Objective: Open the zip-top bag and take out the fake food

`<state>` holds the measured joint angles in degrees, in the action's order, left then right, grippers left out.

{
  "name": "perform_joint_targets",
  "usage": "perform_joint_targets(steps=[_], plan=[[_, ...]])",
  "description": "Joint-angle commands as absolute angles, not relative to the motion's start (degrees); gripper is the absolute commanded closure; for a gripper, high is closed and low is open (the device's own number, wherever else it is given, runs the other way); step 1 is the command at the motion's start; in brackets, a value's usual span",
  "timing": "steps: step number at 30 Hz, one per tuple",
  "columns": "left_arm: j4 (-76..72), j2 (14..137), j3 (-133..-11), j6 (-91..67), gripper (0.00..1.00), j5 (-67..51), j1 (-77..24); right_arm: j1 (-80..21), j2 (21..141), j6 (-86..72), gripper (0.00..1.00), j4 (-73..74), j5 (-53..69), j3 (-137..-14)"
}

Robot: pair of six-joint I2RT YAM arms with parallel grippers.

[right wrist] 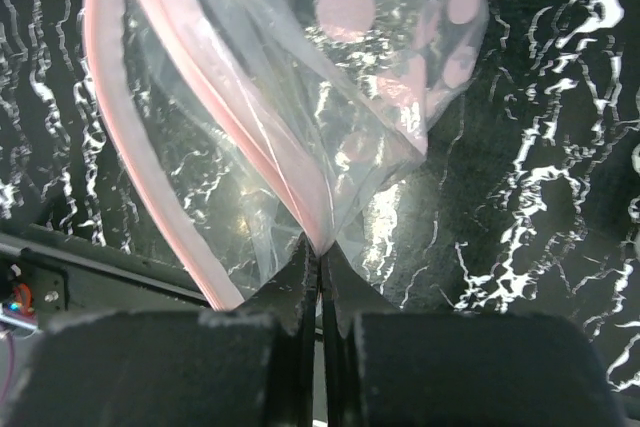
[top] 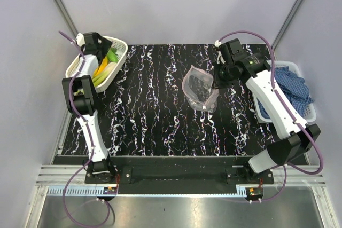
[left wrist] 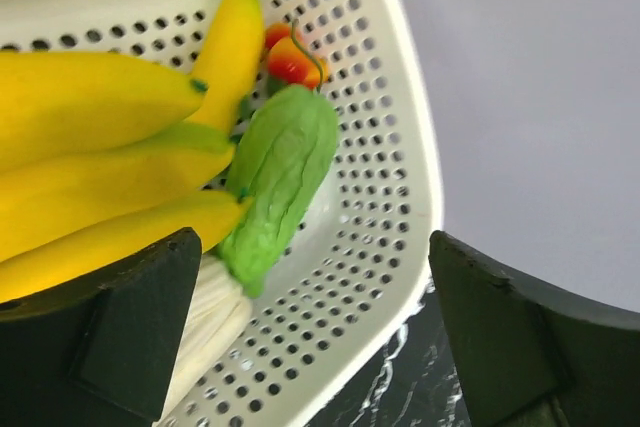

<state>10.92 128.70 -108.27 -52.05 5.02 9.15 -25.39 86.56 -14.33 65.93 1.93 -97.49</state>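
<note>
Fake food, yellow bananas and a green vegetable, lies in the white perforated basket under the spread left claw; the right claw pinches the clear pink-dotted zip-top bag over the black marbled surface.

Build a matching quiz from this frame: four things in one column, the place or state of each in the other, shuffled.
1. zip-top bag
2. bananas
3. blue checked cloth
4. left claw

A. open, over the left basket
B. in the right basket
C. pinched at its edge by the shut right claw
D. lying in the left basket

Pairs: 1-C, 2-D, 3-B, 4-A
</note>
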Motion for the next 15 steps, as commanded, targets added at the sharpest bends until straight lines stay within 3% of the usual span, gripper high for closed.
perform_joint_targets(steps=[1,5,9,15], plan=[[15.3,124.4,-109.3,-49.0,0.01,7.7,8.5,-25.6,86.6,-13.8,1.00,67.6,-2.3,-100.1],[16.4,115.9,-101.7,-50.5,0.01,5.7,6.0,-25.5,87.0,-12.9,1.00,70.0,-8.1,-102.5],[16.3,106.8,-91.0,-51.8,0.01,1.3,-1.2,-25.5,88.4,-12.8,0.99,68.8,-5.3,-104.1],[15.8,87.0,-72.1,-53.8,0.01,-1.1,-13.2,-25.5,94.4,-17.5,0.68,62.9,8.6,-106.8]])
